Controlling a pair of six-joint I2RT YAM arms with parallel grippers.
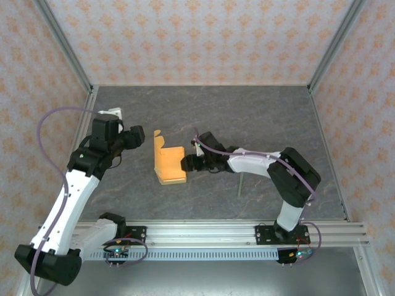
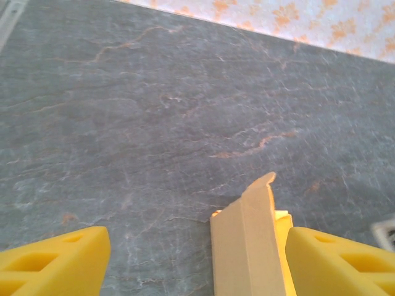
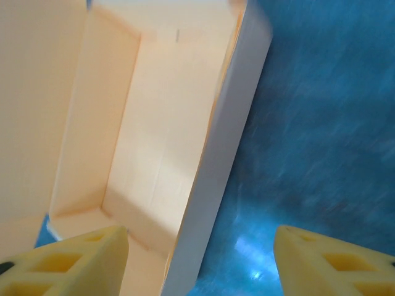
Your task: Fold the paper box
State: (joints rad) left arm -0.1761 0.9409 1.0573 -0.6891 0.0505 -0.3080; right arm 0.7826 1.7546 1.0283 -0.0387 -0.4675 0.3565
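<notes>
Patterned walls (image 1: 197, 37) close the grey stone-look table (image 1: 259, 117) on three sides, and bare surface runs wide across the upper half of the top view and down the right side. At the left, the left arm climbs from the lower left corner and bends inward. The left gripper (image 1: 141, 137) stands just left of the paper box (image 1: 168, 163), released; its wrist view shows the box's upright flap (image 2: 247, 246) close beside one finger (image 2: 339, 262). The box sits left of centre, open-topped. The right arm folds at its elbow on the right and reaches left. The right gripper (image 1: 187, 163) is spread wide at the box's right edge, straddling one wall (image 3: 216, 172) without clamping it. A thin stick (image 1: 241, 184) lies below the forearm, apart from the box.
</notes>
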